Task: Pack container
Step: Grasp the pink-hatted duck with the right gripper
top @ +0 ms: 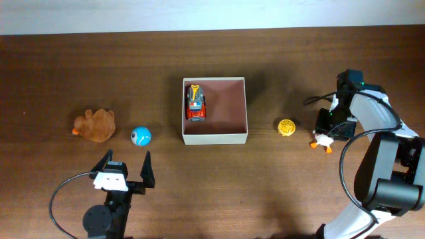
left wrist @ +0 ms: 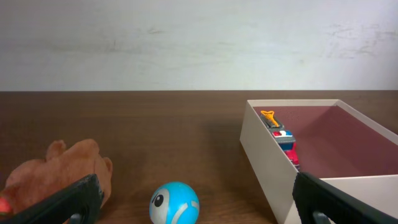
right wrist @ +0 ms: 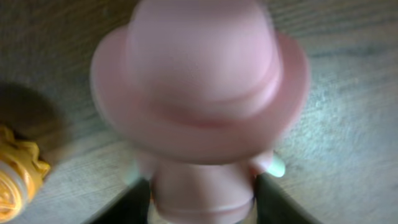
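Square cream-white cardboard container (top: 215, 138), at table centre, holds a red plastic toy truck (top: 195, 103) at its 10 o'clock. Left gripper (top: 127, 159), at 7 o'clock, gapes wide and empty. Right gripper (top: 324, 133), at 3 o'clock, straddles a blurred pink-hatted toy figure (right wrist: 199, 93); I cannot tell whether its fingers grip it.

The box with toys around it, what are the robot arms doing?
They are packing toys into the square cream-white cardboard box, which holds one red toy truck. The right gripper is down over a small pink-hatted toy figure; whether it grips it is unclear. The left gripper hangs open near the blue ball. A brown plush and a yellow ball lie outside it.
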Robot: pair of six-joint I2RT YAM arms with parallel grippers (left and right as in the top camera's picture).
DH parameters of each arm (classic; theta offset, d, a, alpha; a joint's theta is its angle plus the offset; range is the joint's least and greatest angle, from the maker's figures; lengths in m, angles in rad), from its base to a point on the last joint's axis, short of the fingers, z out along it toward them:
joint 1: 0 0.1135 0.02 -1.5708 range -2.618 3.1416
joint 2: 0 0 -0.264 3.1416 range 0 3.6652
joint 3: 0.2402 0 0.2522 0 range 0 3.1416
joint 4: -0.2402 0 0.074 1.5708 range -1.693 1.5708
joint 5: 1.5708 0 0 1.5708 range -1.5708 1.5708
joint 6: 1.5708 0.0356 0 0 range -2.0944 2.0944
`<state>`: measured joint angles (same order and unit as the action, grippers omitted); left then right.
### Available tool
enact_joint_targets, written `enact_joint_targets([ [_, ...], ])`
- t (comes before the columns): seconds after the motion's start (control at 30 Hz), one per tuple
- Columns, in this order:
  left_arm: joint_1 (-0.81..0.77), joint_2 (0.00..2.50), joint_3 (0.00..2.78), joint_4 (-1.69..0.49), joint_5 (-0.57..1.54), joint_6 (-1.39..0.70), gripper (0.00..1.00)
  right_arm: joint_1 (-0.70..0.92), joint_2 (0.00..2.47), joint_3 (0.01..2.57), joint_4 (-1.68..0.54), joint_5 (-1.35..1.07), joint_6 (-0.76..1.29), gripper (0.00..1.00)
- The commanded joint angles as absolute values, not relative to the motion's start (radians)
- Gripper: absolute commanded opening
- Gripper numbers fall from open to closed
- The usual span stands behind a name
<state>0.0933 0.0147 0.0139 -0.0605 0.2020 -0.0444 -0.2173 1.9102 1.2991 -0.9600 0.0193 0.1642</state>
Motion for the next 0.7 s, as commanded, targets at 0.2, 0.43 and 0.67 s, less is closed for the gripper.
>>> enact_joint_targets([
  [0.2,0.101,0.006,0.009,-0.062,0.195,-0.029,1.0,-0.216,1.88,1.291,-0.953,0.014,0.161,0.11],
  [0.43,0.101,0.006,0.009,-0.062,0.195,-0.029,0.99,-0.216,1.88,1.318,-0.969,0.002,0.162,0.04],
  [0.67,0.101,0.006,0.009,-0.062,0.195,-0.029,1.0,-0.216,1.88,1.493,-1.11,-0.001,0.161,0.04],
])
